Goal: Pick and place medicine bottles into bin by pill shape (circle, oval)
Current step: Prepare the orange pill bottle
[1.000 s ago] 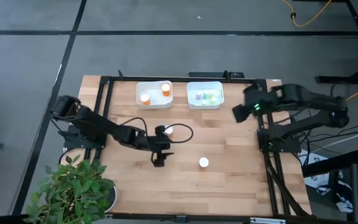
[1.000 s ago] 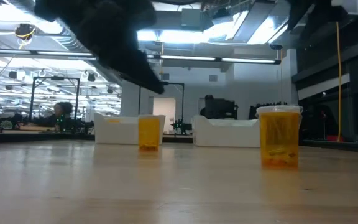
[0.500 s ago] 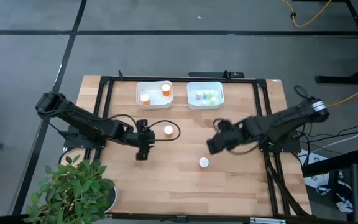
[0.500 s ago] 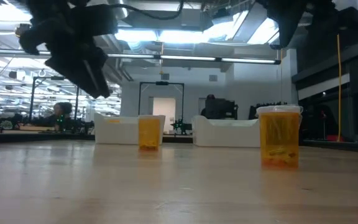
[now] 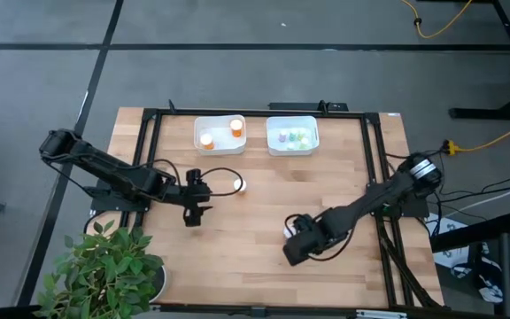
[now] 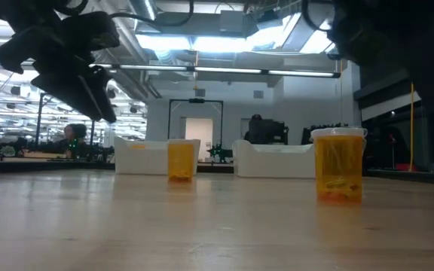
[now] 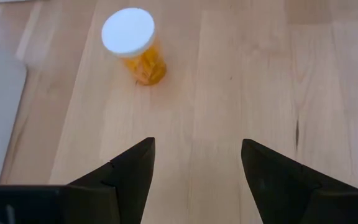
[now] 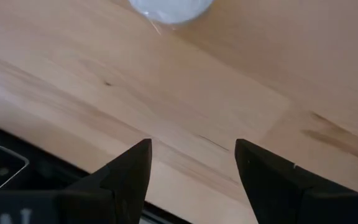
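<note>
Two orange medicine bottles with white caps stand upright on the wooden table: one mid-table (image 5: 239, 184) (image 7: 132, 37) (image 6: 181, 159), one nearer the front (image 5: 288, 230) (image 6: 339, 165), whose cap shows in the right wrist view (image 8: 169, 7). My left gripper (image 5: 193, 213) (image 7: 197, 168) is open and empty, left of the mid-table bottle. My right gripper (image 5: 293, 252) (image 8: 191, 168) is open and empty, just on the near side of the front bottle, above bare wood. It touches nothing.
Two white bins stand at the far edge. The left bin (image 5: 220, 146) holds two orange bottles, the right bin (image 5: 291, 147) several pale green or clear ones. A potted plant (image 5: 104, 270) overhangs the near left corner. A black frame (image 5: 153, 133) borders the table.
My right arm has swung from the table's far right corner toward the near edge and down, ending beside the front bottle. My left gripper has drawn back toward the table's left edge, away from the mid-table bottle. Both bottles have stayed in place.
</note>
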Tool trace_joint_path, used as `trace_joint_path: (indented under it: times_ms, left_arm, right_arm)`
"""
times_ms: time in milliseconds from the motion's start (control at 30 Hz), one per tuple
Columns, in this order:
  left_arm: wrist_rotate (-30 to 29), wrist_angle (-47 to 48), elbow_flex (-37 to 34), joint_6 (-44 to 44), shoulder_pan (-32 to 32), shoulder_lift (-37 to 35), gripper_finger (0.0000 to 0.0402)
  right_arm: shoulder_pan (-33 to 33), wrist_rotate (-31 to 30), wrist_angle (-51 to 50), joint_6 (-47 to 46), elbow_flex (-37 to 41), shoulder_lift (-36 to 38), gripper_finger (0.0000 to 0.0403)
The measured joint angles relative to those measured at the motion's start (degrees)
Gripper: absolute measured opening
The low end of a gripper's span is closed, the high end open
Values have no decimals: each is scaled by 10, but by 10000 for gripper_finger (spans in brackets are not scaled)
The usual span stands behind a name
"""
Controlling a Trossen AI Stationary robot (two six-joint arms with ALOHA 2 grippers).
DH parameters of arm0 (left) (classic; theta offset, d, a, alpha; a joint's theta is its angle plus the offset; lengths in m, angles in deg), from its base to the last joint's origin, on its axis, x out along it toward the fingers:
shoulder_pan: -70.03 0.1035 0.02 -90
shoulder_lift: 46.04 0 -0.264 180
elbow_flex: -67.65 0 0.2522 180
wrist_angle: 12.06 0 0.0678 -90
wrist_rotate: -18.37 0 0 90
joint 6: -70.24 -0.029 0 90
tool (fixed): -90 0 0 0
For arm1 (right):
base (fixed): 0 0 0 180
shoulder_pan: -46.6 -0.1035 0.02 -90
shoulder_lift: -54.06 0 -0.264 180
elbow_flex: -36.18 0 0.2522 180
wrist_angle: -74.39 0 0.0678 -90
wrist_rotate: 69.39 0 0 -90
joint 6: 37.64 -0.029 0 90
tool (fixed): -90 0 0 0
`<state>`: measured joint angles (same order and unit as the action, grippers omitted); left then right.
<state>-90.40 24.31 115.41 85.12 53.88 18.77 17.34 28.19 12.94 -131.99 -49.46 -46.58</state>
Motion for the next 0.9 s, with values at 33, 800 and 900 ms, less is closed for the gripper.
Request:
trace_joint_path:
  times_ms: [33,800,900]
  left_arm:
    - [0,-2,0,0,0,1,231]
    - [7,1,0,0,0,2,231]
    - [7,1,0,0,0,2,231]
  right_arm:
    - [0,5,4,1,0,-7,232]
    - [6,-24,10,3,0,-32,316]
    - [6,-30,10,3,0,-32,317]
